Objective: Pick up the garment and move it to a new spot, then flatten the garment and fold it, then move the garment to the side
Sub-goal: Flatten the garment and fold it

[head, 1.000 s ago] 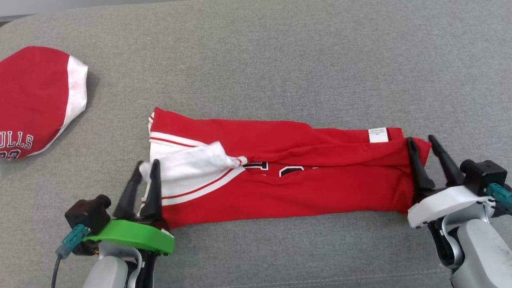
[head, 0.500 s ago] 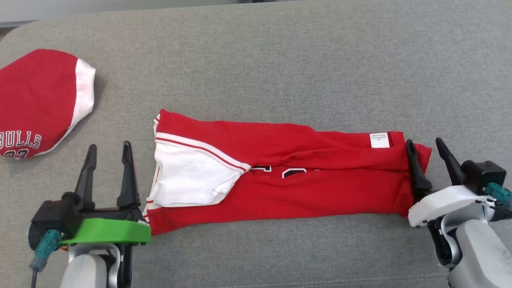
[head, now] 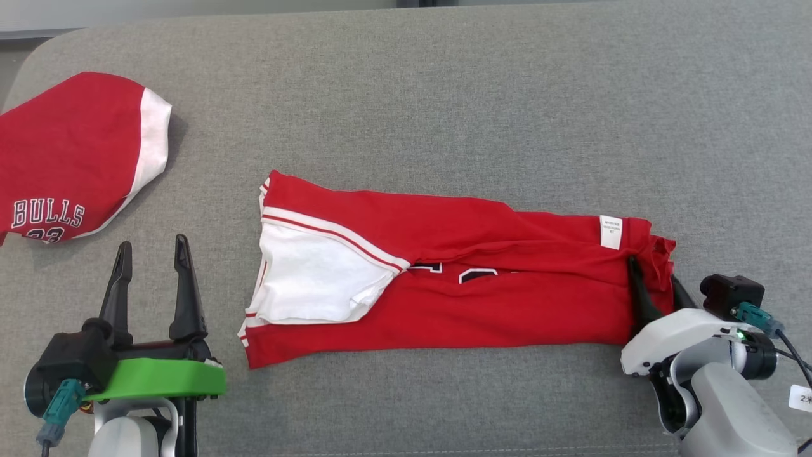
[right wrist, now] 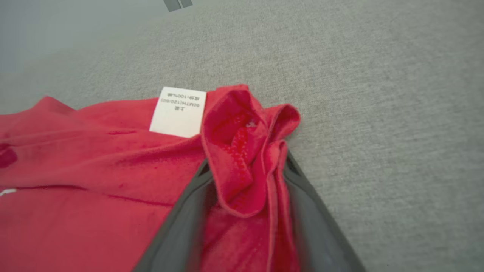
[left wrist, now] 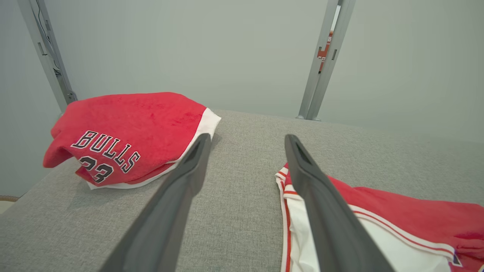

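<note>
**Folded jersey (head: 444, 279) lay across the grey cushion (head: 444, 95), one end pinched**
The right gripper (head: 652, 271) was closed on the jersey's bunched corner, while the left gripper (head: 152, 242) stood wide open and empty, just beside the white-trimmed end. Pulling by that wad alone could drag the folds apart. How many layers it caught was hidden.

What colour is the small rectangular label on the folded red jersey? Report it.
The small rectangular label is white with dark print; right wrist view shows it best.

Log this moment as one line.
left gripper: open, beside jersey | right gripper: pinching jersey's right end | jersey: folded lengthwise on grey cushion
</note>
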